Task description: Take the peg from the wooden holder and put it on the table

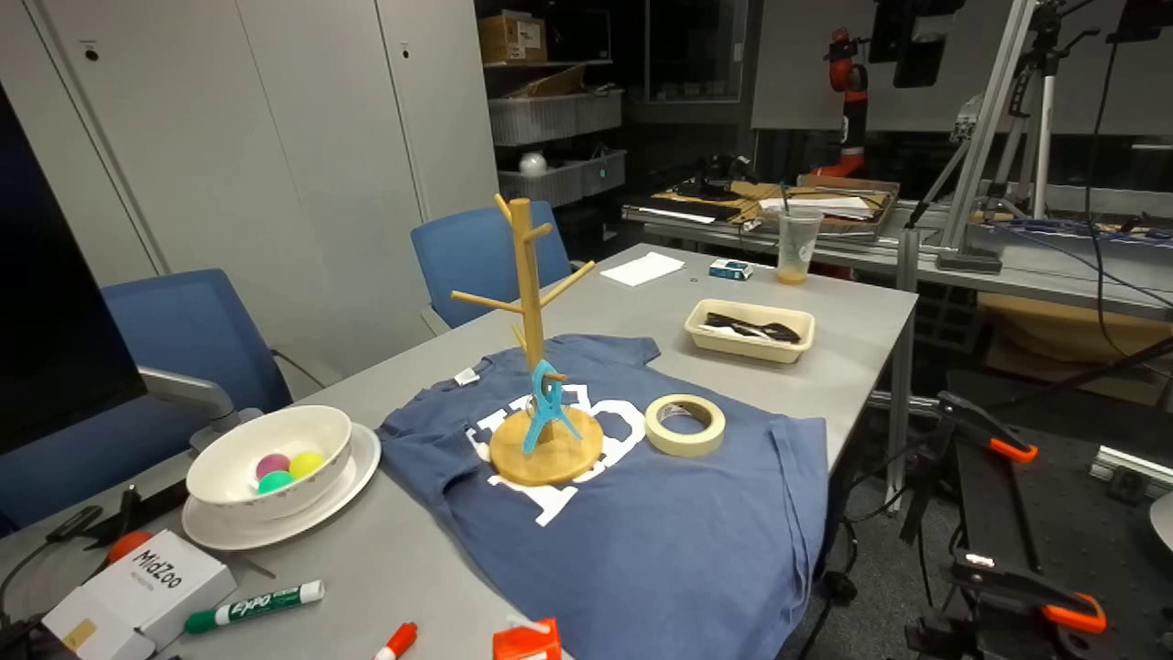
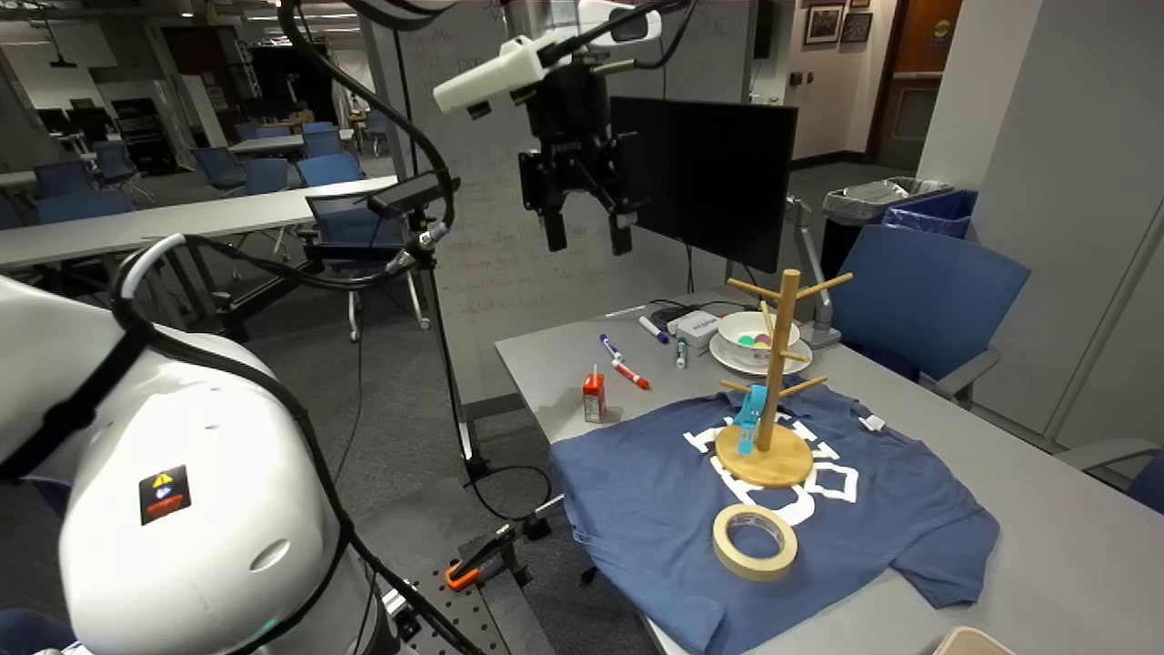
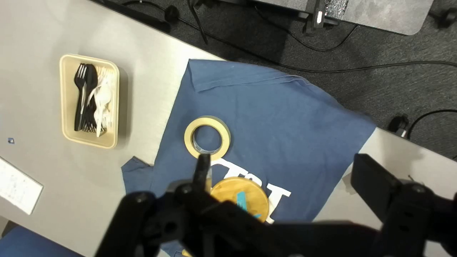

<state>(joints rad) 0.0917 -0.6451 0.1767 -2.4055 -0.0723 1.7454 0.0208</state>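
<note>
Peg (image 1: 550, 403): in an exterior view, it hangs at a low arm of the holder (image 1: 532, 335), close beside the pole; its prongs splay downward over the holder's round base.
Holder: upright on the shirt (image 1: 660, 522); the shirt lies over part of the table (image 1: 403, 550).
Tape (image 1: 685, 446): flat on the shirt, just beside the holder; the tray (image 1: 753, 350) stands farther from the holder, on the table.
Bowl (image 1: 316, 481): well apart from the holder, on the opposite side from the tape.
Gripper (image 2: 588, 238): in an exterior view, it hangs higher than the holder and well apart from it, pointing downward.
Jaws: spread, with a wide gap between them; the peg is outside that gap, lower down, on the holder.
Fingers (image 3: 369, 182): in the wrist view, they stand wide apart; one shows just beside the holder's base, the other well apart from it.
Peg past the jaws: in the wrist view, it shows over the holder's base, partly hidden behind the gripper; across the picture it falls between the two fingers, nearer the one beside the base; how far beneath them cannot be told from this view.
</note>
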